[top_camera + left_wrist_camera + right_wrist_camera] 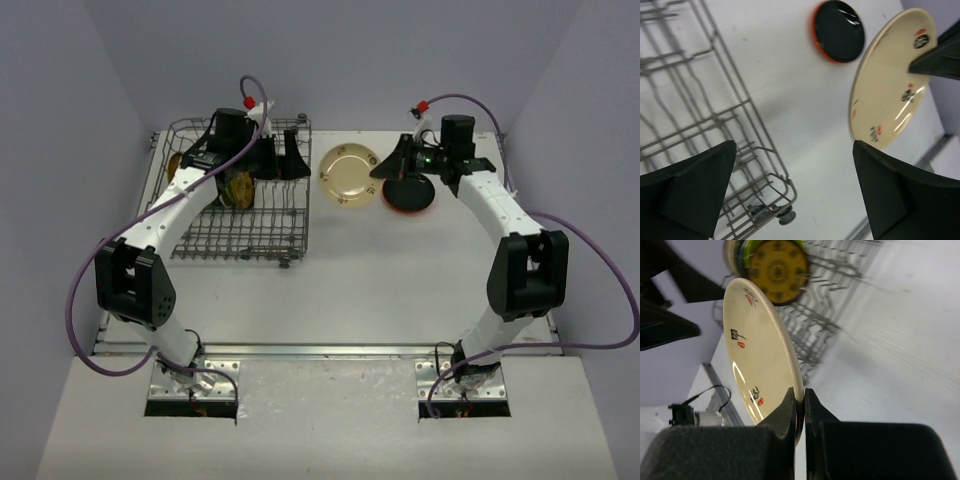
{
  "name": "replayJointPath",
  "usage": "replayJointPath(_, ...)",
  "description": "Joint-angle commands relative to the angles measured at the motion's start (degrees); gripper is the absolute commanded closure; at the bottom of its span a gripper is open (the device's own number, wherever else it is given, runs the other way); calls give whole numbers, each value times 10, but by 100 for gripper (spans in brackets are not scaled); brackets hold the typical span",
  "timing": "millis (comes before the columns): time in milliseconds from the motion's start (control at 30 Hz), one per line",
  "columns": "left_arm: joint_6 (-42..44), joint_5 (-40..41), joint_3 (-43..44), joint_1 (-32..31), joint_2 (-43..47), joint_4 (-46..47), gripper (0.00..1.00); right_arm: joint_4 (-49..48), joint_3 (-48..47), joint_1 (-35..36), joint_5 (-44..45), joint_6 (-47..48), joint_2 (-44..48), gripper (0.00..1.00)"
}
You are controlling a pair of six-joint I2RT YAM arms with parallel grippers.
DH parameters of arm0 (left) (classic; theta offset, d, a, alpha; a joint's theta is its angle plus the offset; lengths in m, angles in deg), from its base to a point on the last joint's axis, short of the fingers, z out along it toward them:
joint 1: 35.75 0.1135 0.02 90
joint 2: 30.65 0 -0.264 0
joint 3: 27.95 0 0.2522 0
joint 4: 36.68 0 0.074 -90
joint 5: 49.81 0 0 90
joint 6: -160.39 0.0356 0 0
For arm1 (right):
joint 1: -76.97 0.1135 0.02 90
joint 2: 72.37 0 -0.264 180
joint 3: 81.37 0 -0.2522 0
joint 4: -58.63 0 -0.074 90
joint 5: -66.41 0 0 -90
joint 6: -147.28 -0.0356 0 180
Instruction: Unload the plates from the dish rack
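The grey wire dish rack (262,232) sits at the left. A yellow-brown patterned plate (236,190) stands upright in it with others behind; it also shows in the right wrist view (777,269). My right gripper (803,399) is shut on the rim of a beige plate (757,340) with small red and black marks, held on edge above the table right of the rack (825,315). From above, this plate (346,172) faces the camera beside my right gripper (378,180). My left gripper (794,150) is open and empty over the rack's right edge (760,135), near the beige plate (887,85).
An orange-rimmed plate (412,198) with a dark centre lies flat on the table under my right wrist, also seen from the left wrist (839,30). A rack wheel (786,216) stands at the corner. Grey walls enclose the table on three sides.
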Motion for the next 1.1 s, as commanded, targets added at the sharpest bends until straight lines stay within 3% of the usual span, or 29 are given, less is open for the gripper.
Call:
replayJointPath(0, -12, 245, 22, 4, 39, 3, 0, 64, -54, -89, 81, -17, -67, 100)
replayJointPath(133, -28, 322, 22, 4, 38, 3, 0, 103, -88, -122, 99, -22, -120, 100)
replayJointPath(433, -7, 311, 36, 4, 12, -8, 0, 126, -148, -162, 119, -20, -212, 100)
replayJointPath(867, -4, 318, 41, 3, -2, -13, 0, 138, -174, -181, 137, -3, -253, 99)
replayJointPath(900, -3, 319, 42, 3, -2, -13, 0, 140, -177, -181, 143, -2, -257, 95)
replayJointPath(967, -3, 325, 41, 3, -1, -13, 0, 152, -191, -181, 157, 0, -263, 76)
replayJointPath(1000, -3, 326, 41, 3, -1, -13, 0, 154, -192, -181, 161, 1, -265, 72)
replayJointPath(1067, -3, 334, 41, 3, -1, -14, 0, 173, -206, -181, 167, 1, -269, 30)
